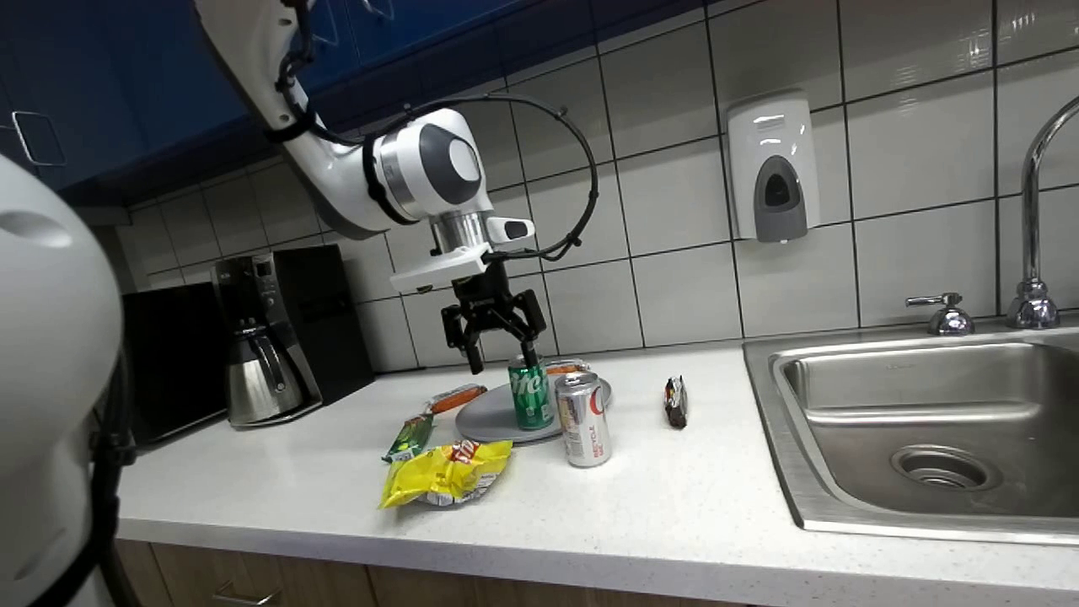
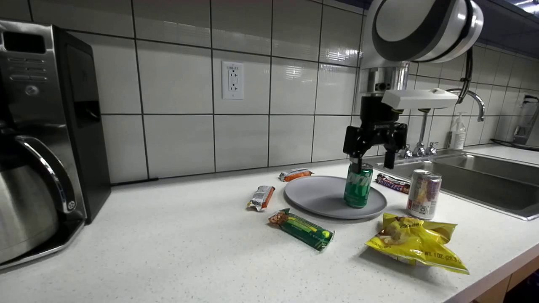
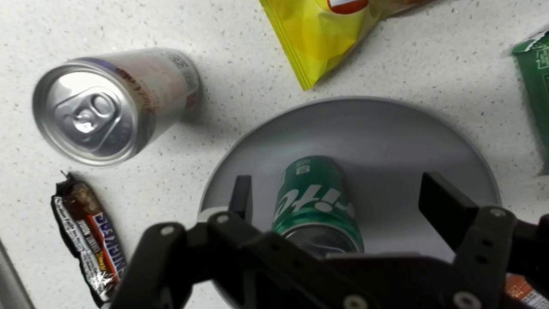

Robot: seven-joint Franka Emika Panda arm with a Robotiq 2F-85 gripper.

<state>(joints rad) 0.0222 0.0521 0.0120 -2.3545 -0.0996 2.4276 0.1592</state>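
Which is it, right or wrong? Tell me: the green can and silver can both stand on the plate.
Wrong about the silver can: it stands on the counter beside the plate, as the wrist view shows. The green can does stand on the plate.

Pale light spreads evenly over the white counter [image 2: 168, 252], whereas the blue cabinets [image 1: 126, 93] are dim. In both exterior views the glossy wall tiles [image 2: 240, 139] carry patches of glare. In an exterior view a ceiling light [image 2: 528, 6] shines at the upper right corner, and a shadow lies beside the yellow bag [image 2: 417, 244]. In an exterior view a large white shape [image 1: 50, 371] looks unsharp at the left edge. The wrist view shows a harsh highlight on the silver can [image 3: 116, 105] and a hazy shadow beside it. The green can [image 3: 317, 206] is darkest at its top, and the end effector [image 3: 344, 199] is nearly black and slightly blurred.
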